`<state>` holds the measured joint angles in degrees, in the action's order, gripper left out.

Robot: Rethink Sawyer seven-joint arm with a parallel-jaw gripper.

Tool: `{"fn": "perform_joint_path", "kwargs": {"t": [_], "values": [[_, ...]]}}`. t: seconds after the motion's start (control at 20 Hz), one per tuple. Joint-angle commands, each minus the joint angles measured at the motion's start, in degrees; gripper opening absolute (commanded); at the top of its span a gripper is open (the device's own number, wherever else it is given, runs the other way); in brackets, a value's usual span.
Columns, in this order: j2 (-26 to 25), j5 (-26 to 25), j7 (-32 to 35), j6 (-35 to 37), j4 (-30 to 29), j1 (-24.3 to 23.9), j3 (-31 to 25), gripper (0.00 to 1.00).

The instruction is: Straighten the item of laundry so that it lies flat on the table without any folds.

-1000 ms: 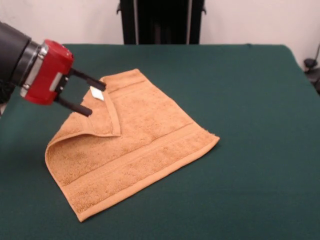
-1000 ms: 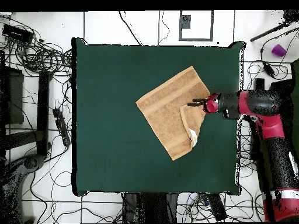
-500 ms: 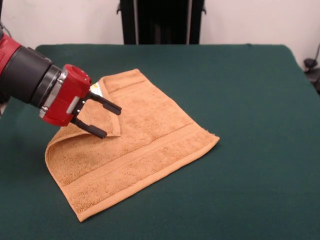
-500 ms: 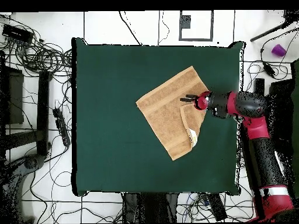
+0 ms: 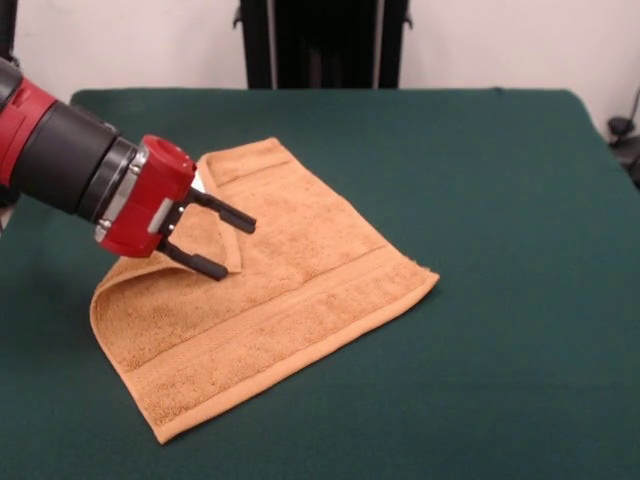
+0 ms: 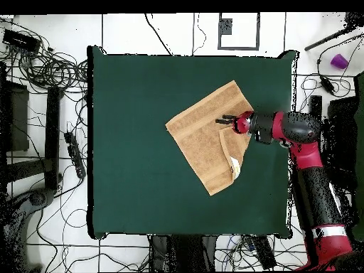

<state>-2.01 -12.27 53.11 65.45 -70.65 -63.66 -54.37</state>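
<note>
While the towel [image 5: 270,290] sits on the green table [image 5: 500,200] with 1 corner flopped back over itself (white label [image 6: 235,165] showing from above), the gripper [image 5: 232,246] hovers right over that fold, its 2 fingers spread apart, holding nothing.
</note>
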Motion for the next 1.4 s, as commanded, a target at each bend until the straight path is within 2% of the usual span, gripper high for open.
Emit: {"fn": "perform_joint_path", "kwargs": {"t": [0.05, 0.3, 0.5, 0.7, 1.0, 1.1, 1.3, 1.4], "values": [[-1.0, -1.9, -10.6, -1.0, -3.5, 0.9, -0.9, 1.00], [-2.2, -2.9, -14.4, 0.6, -1.9, 0.3, -0.5, 1.00], [-4.9, -2.7, -18.2, 3.6, 3.6, 2.1, -0.6, 1.00], [-8.3, -1.6, -21.7, 9.9, 10.6, 4.4, -0.4, 1.00], [-9.5, -1.7, -23.4, 12.5, 13.8, 5.6, -1.3, 1.00], [-9.5, -1.7, -23.3, 13.1, 14.1, 5.9, -1.3, 1.00], [-6.5, -1.5, -17.7, 11.5, 7.7, 3.6, -0.2, 1.00], [-5.3, -1.6, -16.2, 12.5, 6.3, 3.1, 0.7, 1.00]]}}
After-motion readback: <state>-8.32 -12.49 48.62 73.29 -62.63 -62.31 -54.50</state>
